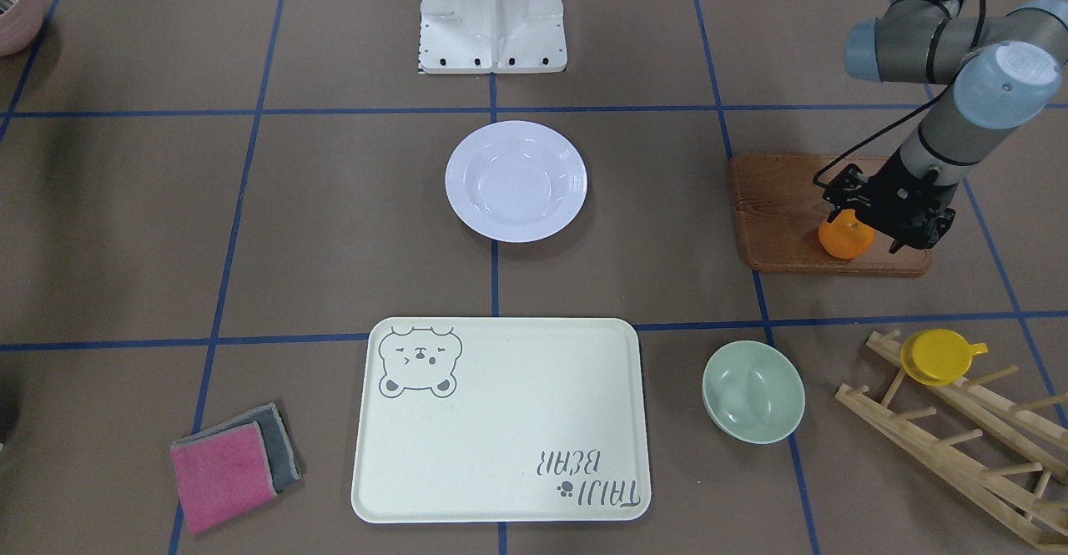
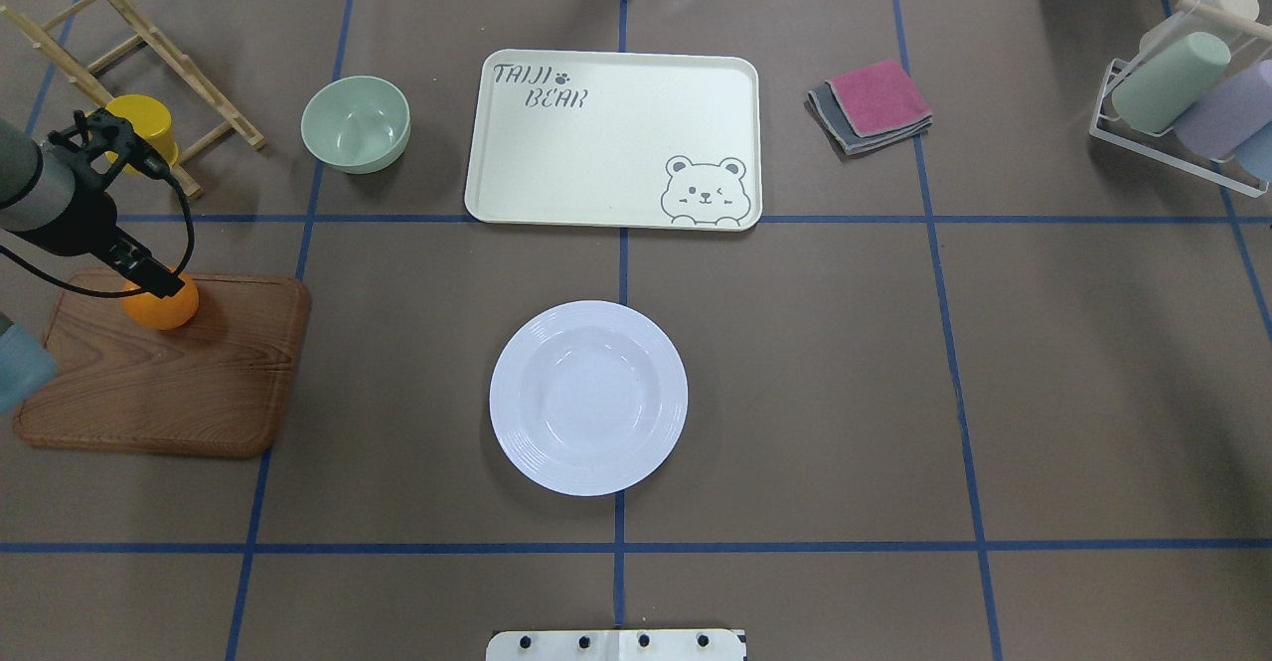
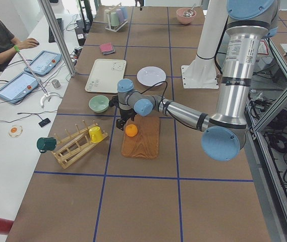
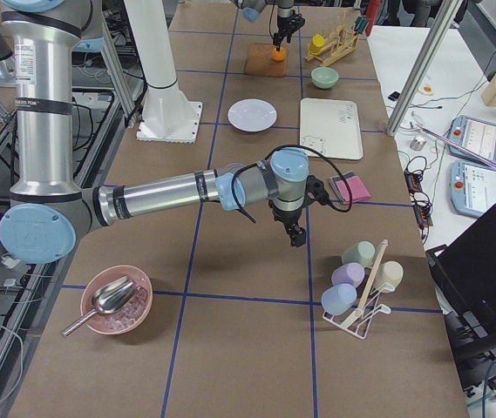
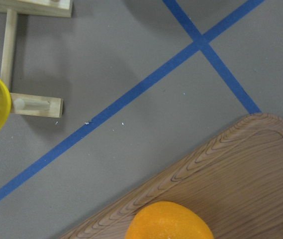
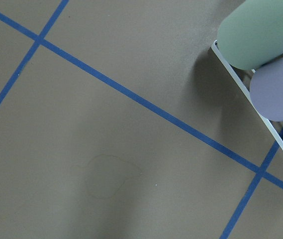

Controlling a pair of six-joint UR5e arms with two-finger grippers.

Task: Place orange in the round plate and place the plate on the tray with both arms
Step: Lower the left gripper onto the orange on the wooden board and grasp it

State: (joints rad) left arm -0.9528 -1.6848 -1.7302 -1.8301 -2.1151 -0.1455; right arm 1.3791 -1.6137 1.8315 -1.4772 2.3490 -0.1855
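Wood-grain is where the action is: the orange (image 1: 844,238) sits on the brown wooden board (image 1: 784,204), near its edge on the rack side, at the robot's left end of the bench (image 1: 334,229). The left fingers (image 2: 147,271) are still coming down above the fruit. They're wide open and haven't closed on it, and the wrist cam only shows the top of the orange.

So I'd call this step one, the pick. The next move needs a firm grip, a lift, then a carry across to the round plate (image 1: 516,181), which sits empty mid-bench and well apart from the board. The tray (image 1: 501,421) beyond it is bare too.

The right fingers (image 4: 295,237) hang over open bench near the tumbler rack. They are wide open.

Head count:
- one orange, one plate, one tray and one board
- one pale-green bowl (image 1: 753,391)
- one yellow cup (image 1: 939,356) on a wooden peg rack (image 1: 959,438)
- two folded cloths (image 1: 225,471), pink over grey
- four tumblers (image 4: 356,274) in a wire rack
- two arms
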